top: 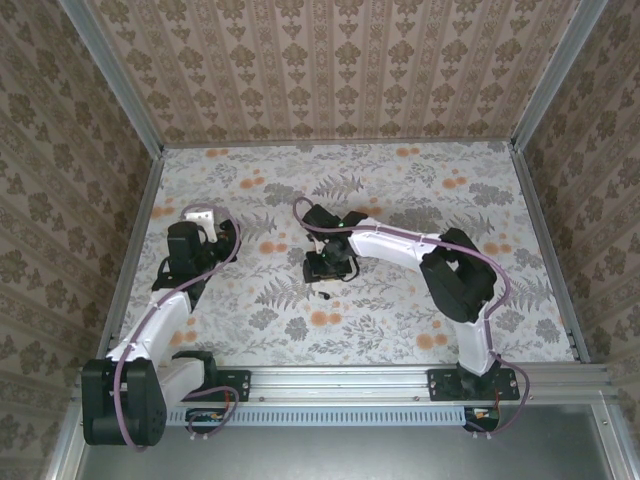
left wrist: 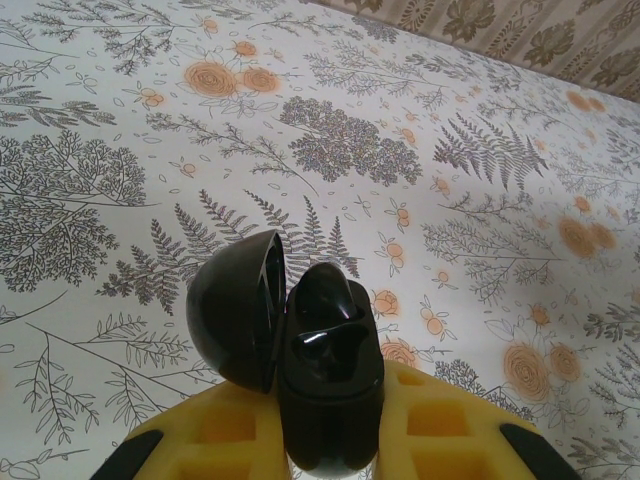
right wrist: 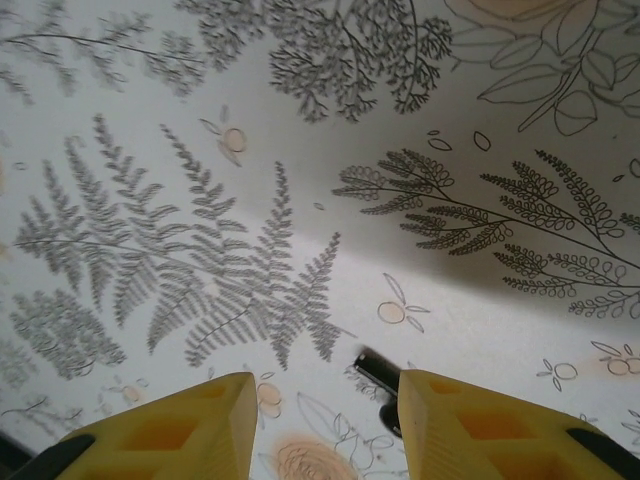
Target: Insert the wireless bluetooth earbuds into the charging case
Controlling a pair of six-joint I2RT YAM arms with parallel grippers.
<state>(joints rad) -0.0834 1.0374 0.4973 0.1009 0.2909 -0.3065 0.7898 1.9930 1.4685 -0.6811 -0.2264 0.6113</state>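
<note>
The left tool (left wrist: pixel 335 430) is clamped on the charging case (left wrist: pixel 330 380). Its yellow fingers (left wrist: pixel 225 435) press the body from both sides, so the case stands upright between them. The case is glossy black. Its lid (left wrist: pixel 235 310) is swung open toward the left of the wrist view and stands beside the body, with its hollow turned toward it. The top of the body is a dark, shiny recess, and whether an earbud sits inside it cannot be told. Ahead of the tool, beyond the case, the floral-printed counter (left wrist: pixel 480 150) runs to a patterned wall.

The right tool (right wrist: pixel 325 395) points down at the counter with its jaws apart, gripping nothing. One small black earbud (right wrist: pixel 376 373) lies on the counter in the gap. It sits far over toward the finger on the right of the wrist view, just beside that finger's inner face, and its lower end is hidden behind that finger. The other finger is well clear of it.

In the top view the two tools are well apart, the right tool over the middle of the counter and the left tool off to its left
</note>
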